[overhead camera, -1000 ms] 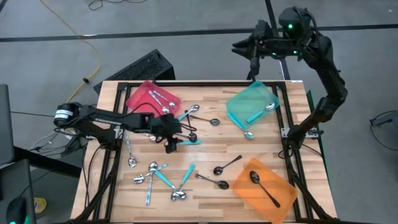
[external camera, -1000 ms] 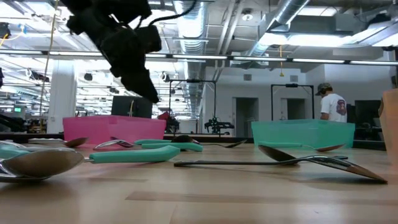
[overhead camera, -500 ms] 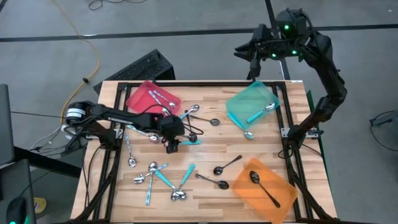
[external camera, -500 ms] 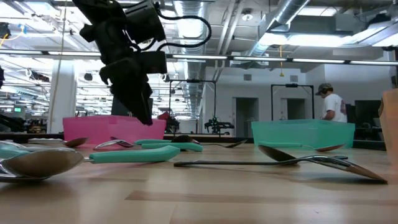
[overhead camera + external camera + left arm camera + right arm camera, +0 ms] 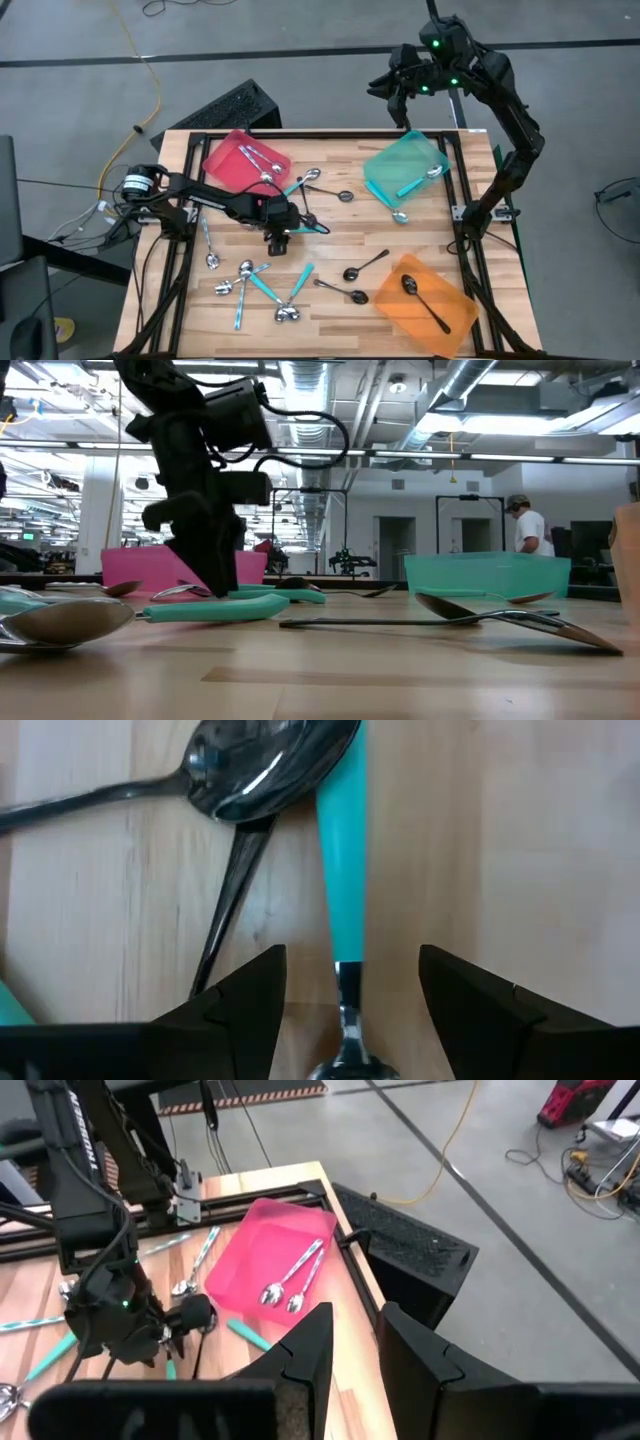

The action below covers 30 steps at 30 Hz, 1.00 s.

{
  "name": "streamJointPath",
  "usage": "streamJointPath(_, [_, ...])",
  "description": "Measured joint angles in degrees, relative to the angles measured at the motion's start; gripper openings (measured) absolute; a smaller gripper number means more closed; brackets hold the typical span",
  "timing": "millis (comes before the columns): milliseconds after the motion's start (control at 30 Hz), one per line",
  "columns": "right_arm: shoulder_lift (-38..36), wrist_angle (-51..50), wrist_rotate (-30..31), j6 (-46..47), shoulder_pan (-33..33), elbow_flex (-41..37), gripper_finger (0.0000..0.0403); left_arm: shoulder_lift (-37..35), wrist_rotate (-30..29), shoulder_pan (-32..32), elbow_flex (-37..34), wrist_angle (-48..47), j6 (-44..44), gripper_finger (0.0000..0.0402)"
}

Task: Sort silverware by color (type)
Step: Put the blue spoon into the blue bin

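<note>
My left gripper is open and low over the middle of the table. In the left wrist view its fingers stand on either side of a teal-handled spoon, at the neck where handle meets silver, without touching it. In the low view my left gripper reaches almost to the tabletop. A dark spoon lies with its bowl over the teal handle. Other spoons lie loose near the table's near-left part. My right gripper waits raised beyond the far edge, with a narrow gap between its fingers.
The red tray at far left holds silver spoons. The teal tray at far right holds a teal-handled spoon, and the orange tray at near right a black one. Black spoons lie mid-table. A person stands far behind.
My left gripper has come down toward the table, ending over the teal-handled spoon. My right arm has swung a little toward the left beyond the far edge. No spoon has moved.
</note>
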Motion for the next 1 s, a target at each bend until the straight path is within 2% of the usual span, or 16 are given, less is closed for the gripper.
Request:
streamJointPath(133, [0.09,-0.33,-0.02,0.01,0.03,0.00,0.0104,2.66,-0.95,-0.49,0.28,-0.37,-0.65,0.0201])
streamJointPath(233, [0.00,-0.28,-0.02,0.20,0.23,0.00,0.0104,5.03,-0.43,-0.64,0.68,-1.92,-1.52,0.0171])
streamJointPath(333, [0.02,-0.36,-0.06,1.66,0.48,0.00,0.0104,5.85,0.81,-0.71,0.87,-2.51,-1.65,0.0123])
streamJointPath(533, [0.00,-0.48,-0.06,2.36,0.78,0.00,0.0104,4.54,-0.79,-1.03,0.52,-2.52,-4.82,0.0017])
streamJointPath(800, [-0.40,-0.30,-0.12,3.07,1.64,0.00,0.0104,0.92,-1.92,-1.49,-0.22,-1.79,-7.90,0.0006])
streamJointPath(900, [-1.47,-0.07,-0.66,3.09,1.59,0.00,0.0104,-2.09,-3.32,-1.12,-0.63,-4.53,-8.18,0.0005])
streamJointPath(1000, [-2.52,-0.04,-0.82,3.33,1.59,0.00,0.0104,-6.02,-3.96,-0.53,-0.33,-2.83,-8.71,0.0005])
